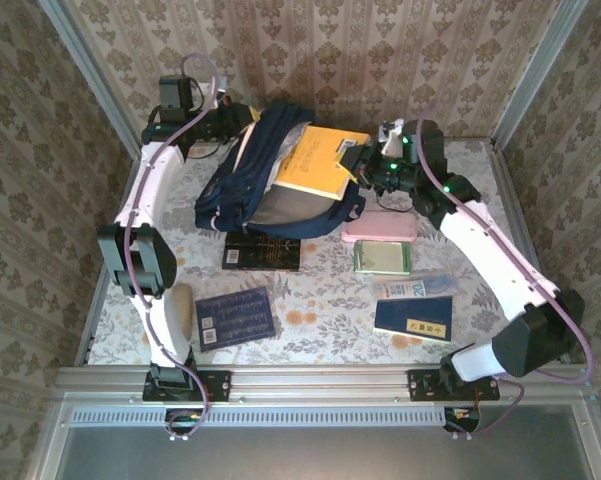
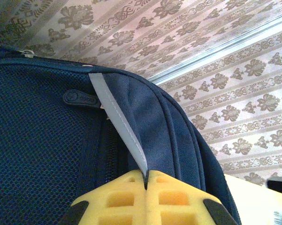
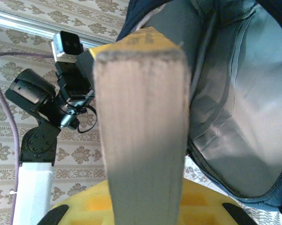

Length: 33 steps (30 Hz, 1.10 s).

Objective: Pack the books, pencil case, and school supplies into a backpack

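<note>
Book [image 1: 315, 160], flat orange-yellow, entering large navy fabric backpack [image 1: 242, 185]
Right pincer [image 1: 366, 163] grips it, long axis pointing into the mouth; left pincer [image 2: 145, 180] clamps the backpack's pale stripe [image 2: 116, 117].

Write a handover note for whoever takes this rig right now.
Left gripper: jaws shut on the trim strip of the backpack.
Right gripper: jaws shut on the orange-yellow book at the backpack's open mouth.
On the table: black book, dark blue book, navy book, pencil case, green-and-white pad, "20" pack.
Done: nothing fully inside. Left: seat this book, then pack the rest.
</note>
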Motion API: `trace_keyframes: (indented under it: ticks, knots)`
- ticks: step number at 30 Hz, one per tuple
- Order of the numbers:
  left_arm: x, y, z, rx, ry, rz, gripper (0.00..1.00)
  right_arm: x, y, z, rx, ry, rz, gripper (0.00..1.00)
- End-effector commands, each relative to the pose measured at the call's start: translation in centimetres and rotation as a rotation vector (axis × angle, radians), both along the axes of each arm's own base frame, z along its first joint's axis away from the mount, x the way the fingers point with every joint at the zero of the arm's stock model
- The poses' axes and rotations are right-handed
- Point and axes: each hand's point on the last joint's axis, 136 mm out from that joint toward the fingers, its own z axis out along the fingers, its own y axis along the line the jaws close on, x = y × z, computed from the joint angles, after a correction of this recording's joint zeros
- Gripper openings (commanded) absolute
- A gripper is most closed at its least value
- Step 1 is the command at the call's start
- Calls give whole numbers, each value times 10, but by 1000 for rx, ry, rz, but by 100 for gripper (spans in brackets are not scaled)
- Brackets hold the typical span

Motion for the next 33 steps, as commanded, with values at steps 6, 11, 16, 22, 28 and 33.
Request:
trace_keyframes:
  ticks: [6, 11, 16, 22, 28, 33]
  knots:
    - [-30, 2, 83, -78, -217, -61, 0, 41, 40, -38, -18, 35, 21, 0]
    - [-31, 4, 82, -84, -211, -62, 0, 65, 74, -56, -29, 39, 58, 0]
    - [-31, 4, 78, -86, -202, -66, 0, 84, 114, -73, -44, 47, 97, 0]
    - [-29, 11, 79, -95, -198, -53, 0, 98, 126, -66, -37, 33, 92, 0]
    - [-27, 24, 77, -98, -188, -30, 0, 86, 115, -38, -59, -4, 97, 0]
    - [-26, 28, 75, -97, -183, -21, 0, 78, 95, -29, -73, -8, 77, 0]
